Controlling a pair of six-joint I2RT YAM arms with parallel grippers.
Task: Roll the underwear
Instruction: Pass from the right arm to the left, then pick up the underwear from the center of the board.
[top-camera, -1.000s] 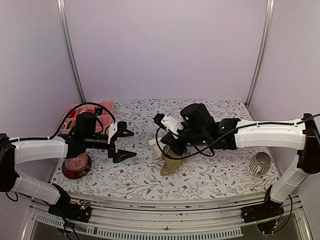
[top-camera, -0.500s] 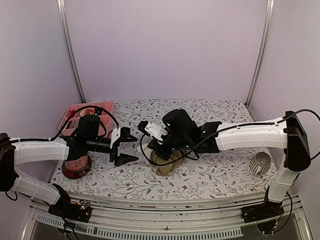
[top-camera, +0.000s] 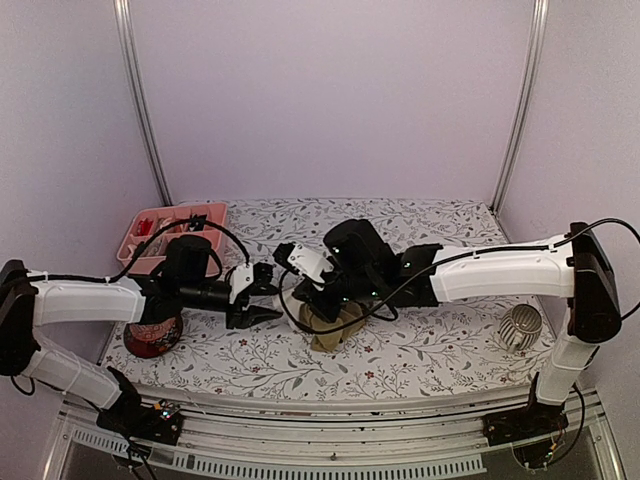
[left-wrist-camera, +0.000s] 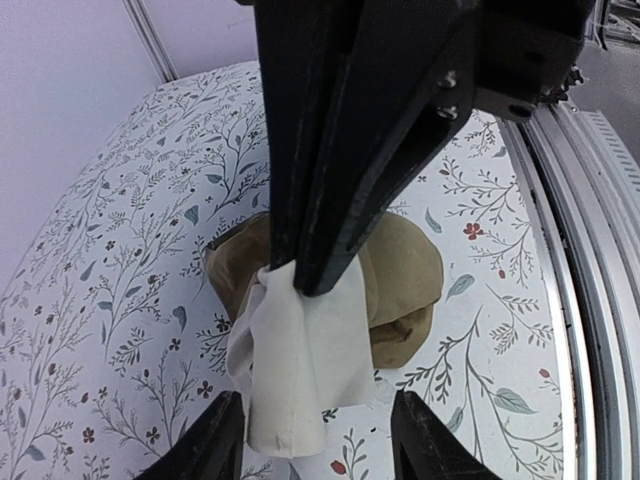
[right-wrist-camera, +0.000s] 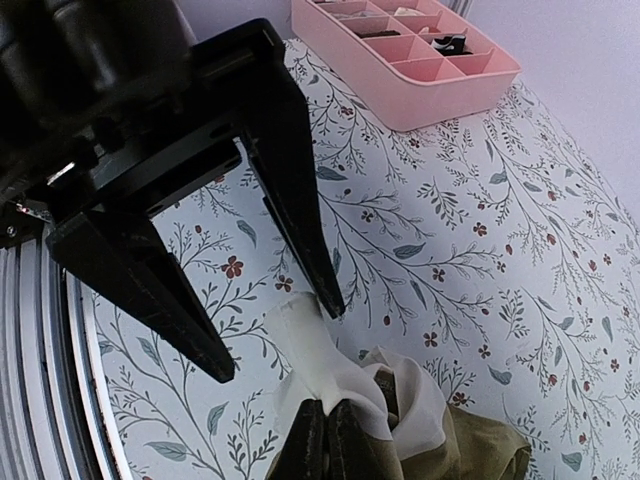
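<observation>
The tan-beige underwear hangs bunched from my right gripper above the flowered table, seen close in the left wrist view and low in the right wrist view. Its pale band is pulled out to the left. My right gripper is shut on that band near the bunch, and its black body fills the top of the left wrist view. My left gripper is open, a finger on each side of the band's free end. In the right wrist view the left gripper straddles the band tip.
A pink compartment tray stands at the back left, also in the right wrist view. A dark red round thing sits under my left arm. A silvery ribbed object stands at the right. Metal rails run along the near edge.
My right gripper has carried the band and bunch leftward. My left gripper has moved right to meet it, and its jaws have narrowed around the band's end.
</observation>
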